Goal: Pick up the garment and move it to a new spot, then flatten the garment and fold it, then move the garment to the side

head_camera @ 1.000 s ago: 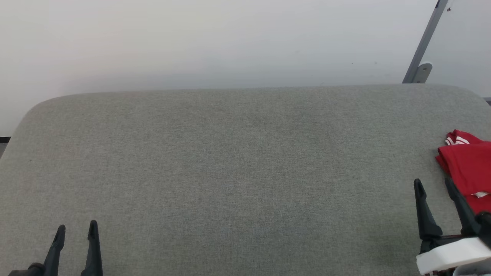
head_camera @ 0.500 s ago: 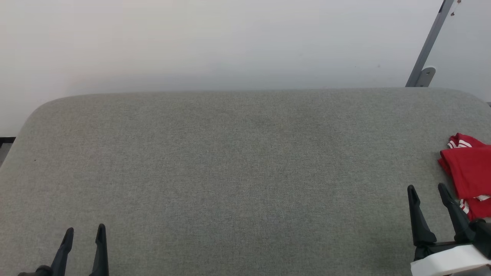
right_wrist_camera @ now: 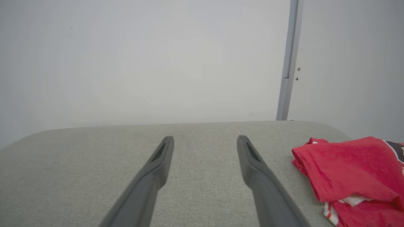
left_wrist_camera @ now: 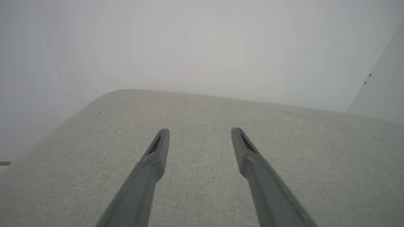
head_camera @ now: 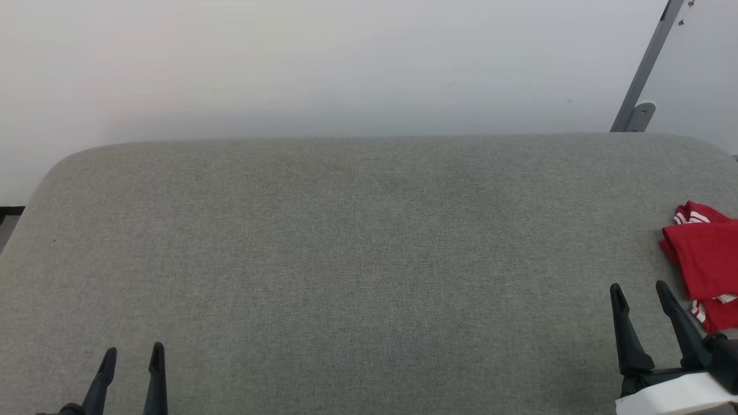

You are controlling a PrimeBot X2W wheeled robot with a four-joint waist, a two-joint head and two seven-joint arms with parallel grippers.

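The garment (head_camera: 704, 262), a red shirt with red-white stripe trim, lies folded at the far right of the grey table, cut off by the head view's edge. In the right wrist view the garment (right_wrist_camera: 353, 171) sits to the right of my fingers, apart from them, with a bit of black print at its edge. My right gripper (head_camera: 639, 291) stands open just left of the garment, holding nothing; its jaws are spread wide in the right wrist view (right_wrist_camera: 205, 140). At the lower left my left gripper (head_camera: 133, 353) is open and empty over bare cloth (left_wrist_camera: 199, 132).
The grey fabric-covered table (head_camera: 357, 248) has rounded far corners and a white wall behind it. A grey metal post (head_camera: 643, 72) leans at the back right, and the same post (right_wrist_camera: 288, 60) rises behind the table in the right wrist view.
The head camera has shifted slightly. My right gripper has drawn back from the garment, toward the near edge and a little left. The left gripper has sunk lower in the head view.
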